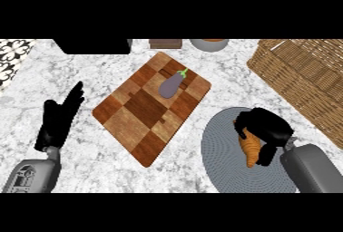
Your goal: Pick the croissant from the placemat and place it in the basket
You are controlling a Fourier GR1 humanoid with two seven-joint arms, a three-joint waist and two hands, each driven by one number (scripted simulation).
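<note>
The right hand (267,128) had its fingers curled round the croissant (250,147), which lay on the grey placemat (221,149) at the near right of the worktop (80,59). Only the lower part of the croissant showed below the fingers; whether it had left the mat could not be told from this view. The step in hand looked like the grasp itself, at the point of closing or just closed.

The basket (301,77) stood at the far right, near the mat and beyond it, its rim running along the mat's outer side. The next move would call for a lift clear of the mat, then a short carry away from the robot and to the right, high enough to pass the wicker rim before letting go inside.

The left hand (59,118) rested at the left, fingers straight and holding nothing. A chequered board (144,113) in the middle carried an aubergine (171,84), well clear of the likely path.
</note>
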